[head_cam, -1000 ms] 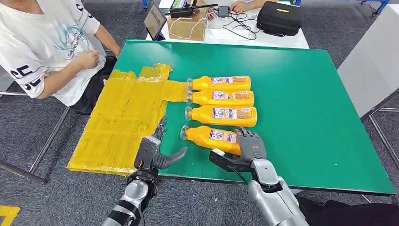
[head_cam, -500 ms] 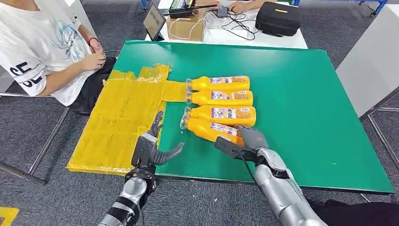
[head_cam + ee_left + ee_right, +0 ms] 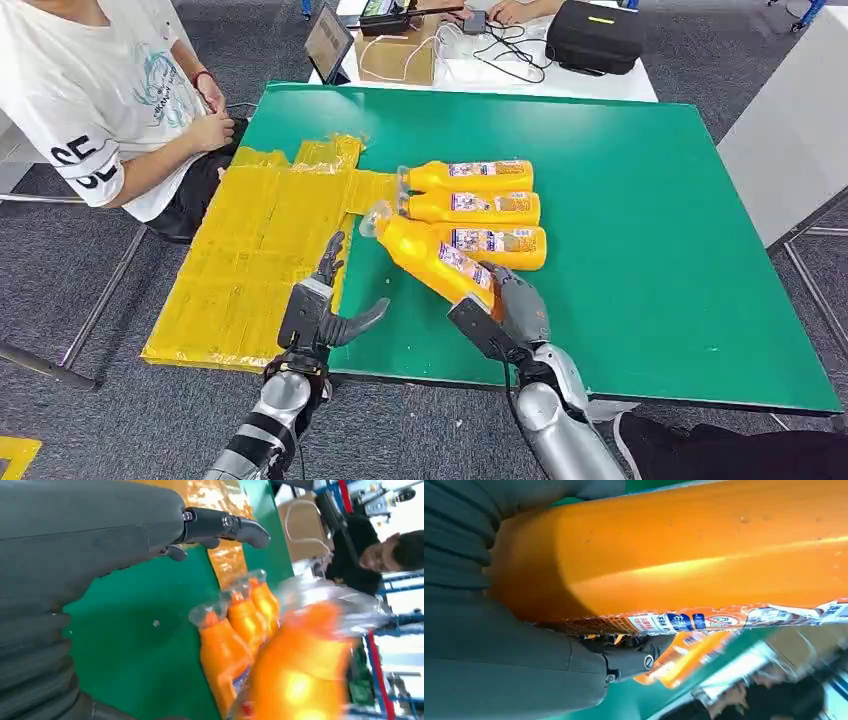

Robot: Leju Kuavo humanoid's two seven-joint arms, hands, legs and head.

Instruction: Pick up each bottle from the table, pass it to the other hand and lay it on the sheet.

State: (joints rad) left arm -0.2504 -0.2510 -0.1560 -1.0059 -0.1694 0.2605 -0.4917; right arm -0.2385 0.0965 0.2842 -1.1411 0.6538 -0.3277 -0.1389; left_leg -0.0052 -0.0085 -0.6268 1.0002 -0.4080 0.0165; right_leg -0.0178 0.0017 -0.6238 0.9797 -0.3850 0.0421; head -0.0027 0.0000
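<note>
Right hand (image 3: 505, 315) grips the lower body of an orange bottle (image 3: 430, 255), lifted cap-end up above the green bench (image 3: 640, 230). Left hand (image 3: 315, 315) waits empty, fingers spread, beside the yellow sheet (image 3: 250, 260). Bottle appears rigid, glossy, likely slippery; mid-body offers the soundest hold. Label print is unreadable.

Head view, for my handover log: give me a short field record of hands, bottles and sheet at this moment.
right hand: grips the base end of one orange bottle, raised and tilted, cap end toward the yellow sheet
left hand: holds nothing, fingers apart, at the near table edge by the sheet
bottles on table: three orange bottles lying side by side, caps toward the sheet
yellow sheet: spread over the left side of the green table, no bottle on it
handover: not yet done
person: seated beyond the sheet
</note>
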